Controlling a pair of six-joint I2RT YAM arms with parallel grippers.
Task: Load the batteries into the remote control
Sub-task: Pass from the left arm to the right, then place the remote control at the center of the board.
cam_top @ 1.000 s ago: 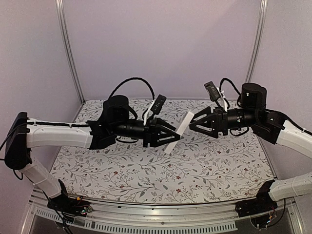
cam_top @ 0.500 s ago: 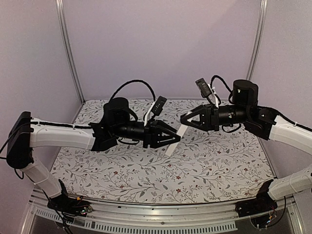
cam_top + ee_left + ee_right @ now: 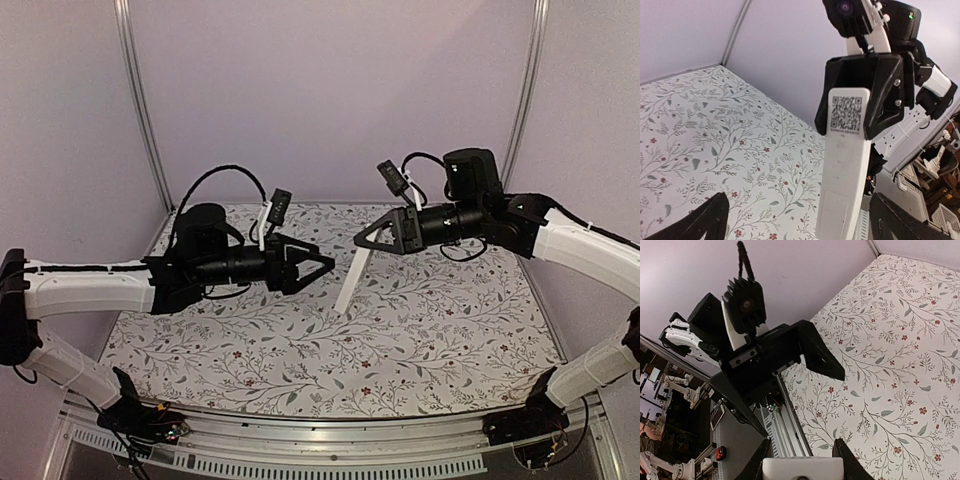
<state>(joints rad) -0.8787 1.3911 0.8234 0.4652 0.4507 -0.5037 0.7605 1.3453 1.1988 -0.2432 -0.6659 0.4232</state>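
The remote control [image 3: 352, 278] is a slim white bar hanging nearly upright above the middle of the table. My right gripper [image 3: 368, 240] is shut on its upper end. The left wrist view shows the remote control [image 3: 846, 165] with a QR code near the top and a rectangular panel outline near the bottom, and black right fingers [image 3: 885, 95] clamping its sides. In the right wrist view its white end [image 3: 802, 468] sits between my fingers. My left gripper [image 3: 322, 265] stands open just left of the remote, not touching it. No batteries are in view.
The floral-patterned table [image 3: 440, 330] lies below both arms. Metal posts [image 3: 140, 100] stand at the back corners before pale walls. An aluminium rail [image 3: 330, 440] runs along the near edge, with the arm bases on it.
My left gripper has opened, let go of the remote and drawn back to the left. My right gripper has shut on the remote's upper end and carried it slightly left and up.
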